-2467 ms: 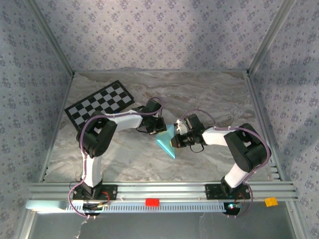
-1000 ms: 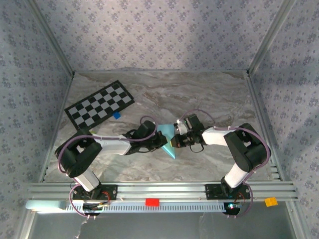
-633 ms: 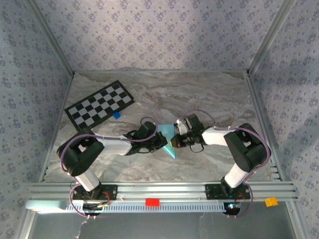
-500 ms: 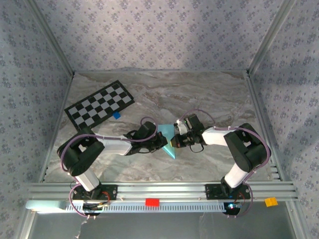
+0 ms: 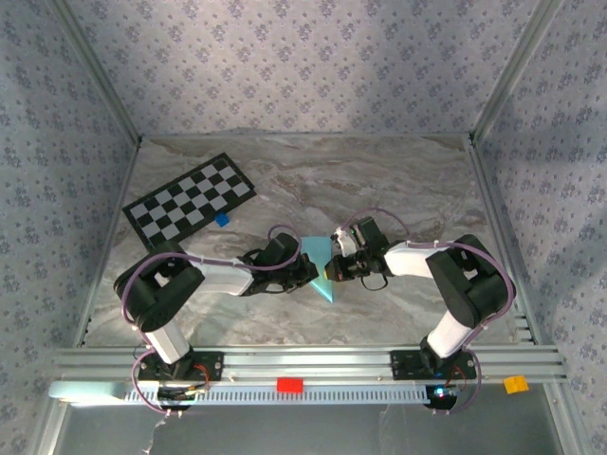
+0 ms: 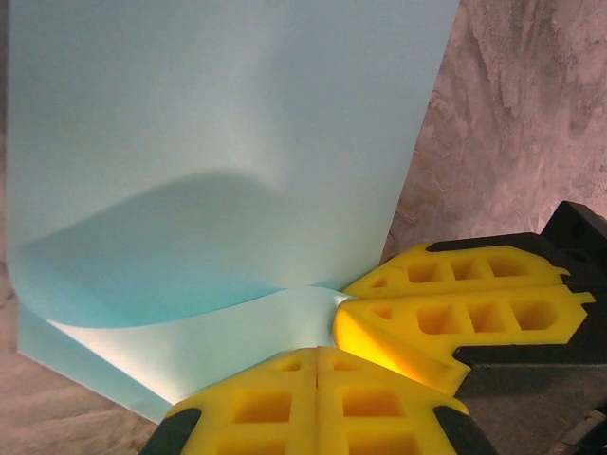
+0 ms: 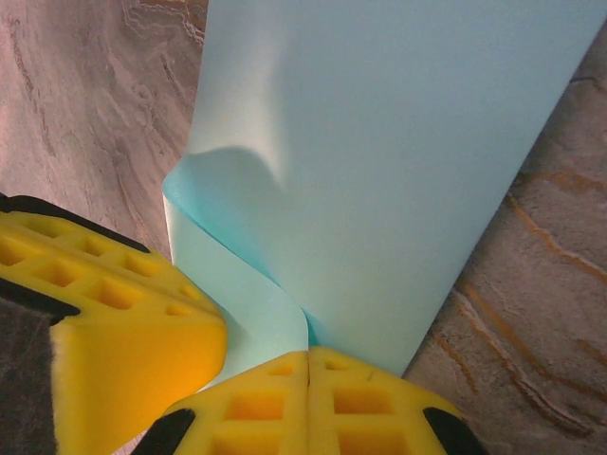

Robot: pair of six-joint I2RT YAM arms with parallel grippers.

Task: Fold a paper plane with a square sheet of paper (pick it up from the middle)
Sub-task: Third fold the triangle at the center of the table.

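Left gripper (image 6: 318,365): jaws clenched beside the curled fold
Right gripper (image 7: 308,365): jaws clamped on square sheet of paper (image 5: 316,252)

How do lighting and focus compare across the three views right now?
Top external: even, soft light, sharp throughout, no glare on the table. Left wrist: the curled square sheet of paper shades itself; one yellow finger glows orange. Right wrist: same soft shadow under the curl, no glare.

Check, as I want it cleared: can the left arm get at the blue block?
Probably yes: the blue block lies unobstructed beside the checkerboard card; the left gripper, shut at the paper, must leave it.
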